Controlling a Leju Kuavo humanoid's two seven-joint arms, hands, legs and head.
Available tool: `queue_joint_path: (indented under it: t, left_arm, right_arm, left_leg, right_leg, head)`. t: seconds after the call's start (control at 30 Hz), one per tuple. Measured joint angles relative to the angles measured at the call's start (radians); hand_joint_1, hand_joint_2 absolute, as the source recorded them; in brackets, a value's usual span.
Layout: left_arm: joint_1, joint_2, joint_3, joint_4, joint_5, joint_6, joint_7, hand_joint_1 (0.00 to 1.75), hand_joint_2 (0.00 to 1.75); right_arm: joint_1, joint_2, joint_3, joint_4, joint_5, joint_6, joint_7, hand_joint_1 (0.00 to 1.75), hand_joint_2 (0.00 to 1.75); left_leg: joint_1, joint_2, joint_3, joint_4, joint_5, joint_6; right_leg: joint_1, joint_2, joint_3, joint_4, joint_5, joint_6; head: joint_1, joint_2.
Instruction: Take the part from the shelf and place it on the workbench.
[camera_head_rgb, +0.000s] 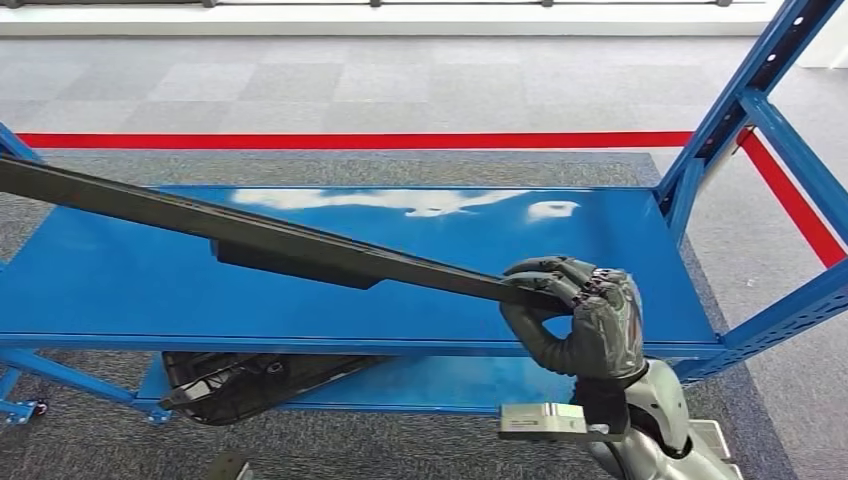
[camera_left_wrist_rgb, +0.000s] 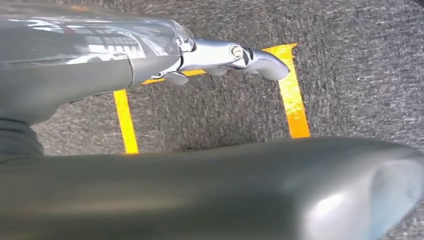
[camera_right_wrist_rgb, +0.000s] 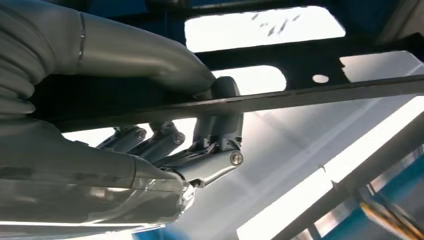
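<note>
1. Holding one end of the long black part (camera_head_rgb: 300, 247) is the right hand (camera_head_rgb: 575, 315), at about 4 o'clock in the head view. Its fingers are curled tight around that end.
2. The part is a broad frame, seen edge-on in the head view. It slopes up from the hand toward 9 o'clock and runs off the picture's edge there. It hangs above the top board of the blue shelf (camera_head_rgb: 120, 290), not lying flat on it.
3. The head view also shows a second black piece (camera_head_rgb: 250, 385) on the lower board of the shelf, at about 7 o'clock, and a red line (camera_head_rgb: 350, 140) on the grey floor behind the shelf.
4. The right wrist view comes in close. There the thumb (camera_right_wrist_rgb: 150, 57) presses on one side of the part (camera_right_wrist_rgb: 310, 95) and the dark fingers (camera_right_wrist_rgb: 215, 150) wrap the other side. Holes in the part show too.
5. The left wrist view shows the left hand (camera_left_wrist_rgb: 235, 57) over grey carpet with yellow tape (camera_left_wrist_rgb: 295, 105). It holds nothing, and its fingers look stretched out.
</note>
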Motion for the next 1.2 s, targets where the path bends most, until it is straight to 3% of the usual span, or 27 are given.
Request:
queue_joint_path:
  t: [0.13,0.3,0.7,0.8,0.87,0.93,0.97,1.03,1.07,1.1,1.13,1.2]
  left_arm:
    - [0.005,0.003,0.024,0.000,0.025,0.000,-0.020,0.00,1.75]
    - [0.007,0.006,0.050,0.000,0.042,-0.001,-0.049,0.00,1.75]
    - [0.008,0.014,0.069,0.000,0.041,0.006,-0.040,0.00,1.75]
    - [0.008,0.017,0.074,0.000,0.041,0.009,-0.028,0.00,1.75]
    - [0.008,0.019,0.078,0.000,0.041,0.012,-0.022,0.00,1.75]
    - [0.007,0.020,0.080,0.000,0.041,0.015,-0.021,0.00,1.75]
    - [0.007,0.020,0.080,0.000,0.041,0.018,-0.020,0.00,1.75]
    - [0.009,0.021,0.082,0.000,0.041,0.022,-0.016,0.00,1.75]
    - [0.011,0.021,0.082,0.000,0.040,0.023,-0.013,0.00,1.75]
    - [0.013,0.021,0.083,0.000,0.040,0.023,-0.010,0.00,1.75]
    - [0.013,0.021,0.084,0.000,0.040,0.023,-0.008,0.00,1.75]
    - [0.014,0.022,0.085,0.000,0.040,0.024,-0.005,0.00,1.75]
  right_arm:
    - [0.076,0.002,0.005,-0.036,-0.230,0.186,-0.100,1.75,1.75]
    - [0.135,0.002,0.005,-0.055,-0.357,0.317,-0.121,1.75,1.75]
    - [0.195,0.015,0.004,-0.057,-0.396,0.383,-0.132,1.75,1.75]
    - [0.204,0.025,0.004,-0.057,-0.402,0.385,-0.135,1.75,1.75]
    - [0.209,0.031,0.003,-0.057,-0.406,0.385,-0.137,1.75,1.75]
    - [0.212,0.034,0.003,-0.057,-0.414,0.392,-0.142,1.75,1.75]
    - [0.213,0.035,0.002,-0.057,-0.420,0.398,-0.145,1.75,1.75]
    - [0.220,0.035,-0.001,-0.054,-0.433,0.414,-0.149,1.75,1.75]
    - [0.224,0.035,-0.002,-0.052,-0.440,0.422,-0.151,1.75,1.75]
    - [0.229,0.035,-0.004,-0.049,-0.449,0.431,-0.152,1.75,1.75]
    - [0.232,0.037,-0.004,-0.046,-0.458,0.441,-0.155,1.75,1.75]
    - [0.233,0.040,-0.005,-0.041,-0.477,0.457,-0.158,1.75,1.75]
  left_leg:
    - [0.000,0.000,0.000,0.000,0.000,0.000]
    - [0.000,0.000,0.000,0.000,0.000,0.000]
    - [-0.003,0.000,-0.001,0.005,-0.003,0.005]
    - [-0.006,0.000,-0.003,0.008,-0.004,0.009]
    - [-0.005,0.001,-0.002,0.000,0.006,0.019]
    - [0.002,0.004,0.003,-0.019,0.025,0.030]
    - [0.007,0.006,0.004,-0.027,0.032,0.034]
    - [0.007,0.009,-0.001,-0.027,0.036,0.038]
    - [0.007,0.009,-0.004,-0.024,0.036,0.037]
    - [0.008,0.010,-0.006,-0.021,0.035,0.036]
    - [0.009,0.010,-0.007,-0.017,0.033,0.033]
    - [0.013,0.009,-0.010,-0.005,0.026,0.022]
  right_leg:
    - [0.000,0.000,0.000,0.000,0.000,0.000]
    - [0.000,0.000,0.000,0.000,0.000,0.000]
    - [-0.004,0.000,0.000,-0.002,0.002,0.005]
    - [-0.007,0.000,0.000,-0.003,0.005,0.011]
    - [-0.009,0.001,0.002,-0.008,0.009,0.021]
    - [-0.006,0.002,-0.004,0.008,-0.009,0.027]
    - [-0.004,0.003,-0.018,0.041,-0.034,0.028]
    - [-0.004,0.002,-0.065,0.154,-0.092,0.030]
    - [-0.005,0.002,-0.086,0.205,-0.107,0.033]
    - [-0.006,0.002,-0.094,0.227,-0.103,0.036]
    - [-0.007,0.002,-0.084,0.212,-0.082,0.041]
    - [-0.009,0.001,-0.027,0.103,-0.024,0.047]
  head:
    - [0.000,0.000]
    - [0.000,0.000]
    - [0.000,0.000]
    - [0.000,0.000]
    - [0.000,0.000]
    - [0.000,0.000]
    - [0.001,0.000]
    - [0.001,0.000]
    - [0.001,0.000]
    - [0.001,0.000]
    - [0.001,0.000]
    - [0.001,0.000]
